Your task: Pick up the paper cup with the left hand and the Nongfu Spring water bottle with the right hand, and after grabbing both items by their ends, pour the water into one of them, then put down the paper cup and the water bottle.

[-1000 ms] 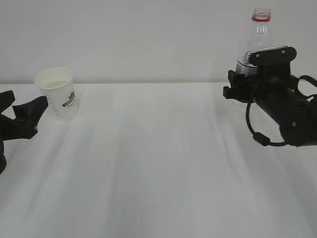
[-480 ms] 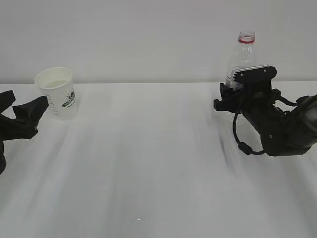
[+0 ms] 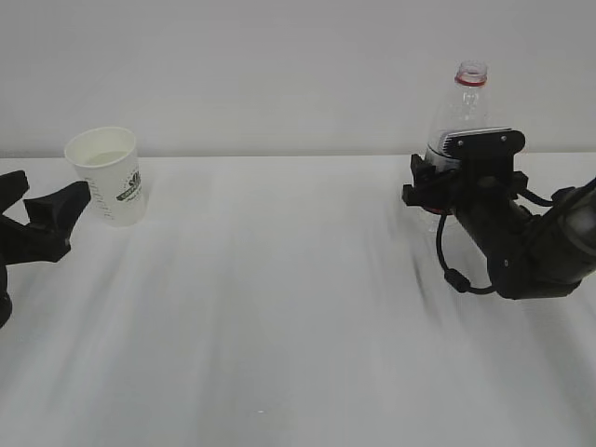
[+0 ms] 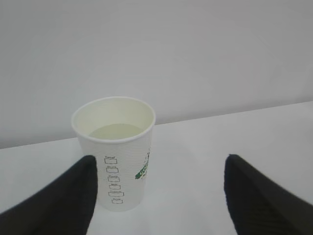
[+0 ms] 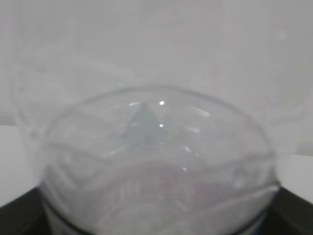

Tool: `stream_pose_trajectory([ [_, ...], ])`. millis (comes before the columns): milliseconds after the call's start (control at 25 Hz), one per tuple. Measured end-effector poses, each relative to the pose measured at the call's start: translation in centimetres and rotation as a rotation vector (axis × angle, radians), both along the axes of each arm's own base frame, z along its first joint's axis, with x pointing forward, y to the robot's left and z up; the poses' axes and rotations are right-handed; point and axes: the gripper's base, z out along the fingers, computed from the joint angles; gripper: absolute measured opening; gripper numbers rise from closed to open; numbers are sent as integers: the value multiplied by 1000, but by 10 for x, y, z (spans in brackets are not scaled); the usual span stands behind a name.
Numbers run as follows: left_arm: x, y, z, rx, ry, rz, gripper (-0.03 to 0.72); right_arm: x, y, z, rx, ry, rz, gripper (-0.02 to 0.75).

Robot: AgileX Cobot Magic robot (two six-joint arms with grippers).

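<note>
Left claw: spread wide, nothing held. In the left wrist view its two black fingers are seen at the bottom corners of the picture, with the paper cup standing upright just past the tips and nearer the finger on the left of that view. That finger overlaps the cup's lower edge in the picture; whether it touches cannot be told. In the outside view no gap is seen between the nearest fingertip and the cup wall.

Cup: placed at the far left of the table, close to the back edge where the wall begins. Pale liquid is seen inside, well below the rim. The green logo is turned toward the right.

Right claw: set around the lower body of the water bottle. The bottle is upright, uncapped, its red neck ring clear above the claw. The right wrist view is filled by the clear ribbed body, with dark fingertips only just seen at the two bottom corners. Whether the bottle is being pinched or merely flanked cannot be told. The bottle's base is partly hidden behind the claw.

Room: the whole middle of the table between cup and bottle is bare white surface. The bottle is also kept near the back edge, at the far right. The front part of the table is unoccupied.
</note>
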Motion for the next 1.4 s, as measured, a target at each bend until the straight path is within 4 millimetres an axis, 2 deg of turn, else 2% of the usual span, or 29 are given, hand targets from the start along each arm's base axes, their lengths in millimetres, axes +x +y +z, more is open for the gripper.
stream_pose_trajectory([
  [240, 0, 0, 1, 0, -2, 0, 587, -8, -2, 3, -2, -22, -3, 592],
  [560, 1, 3, 1, -14, -4, 41, 587, -41, -10, 21, 7, -20, -12, 592],
  [840, 1, 4, 1, -16, -3, 47, 587, -64, -14, 25, -1, 8, 8, 592],
  [1000, 1, 4, 1, -16, -3, 47, 587, -66, -13, 24, -3, 8, 21, 599],
  [1160, 1, 4, 1, -16, -4, 45, 587, -66, -12, 24, -3, 6, 34, 662],
  [1400, 0, 3, 2, -12, -5, 35, 587, -64, -11, 29, 4, -11, 35, 674],
])
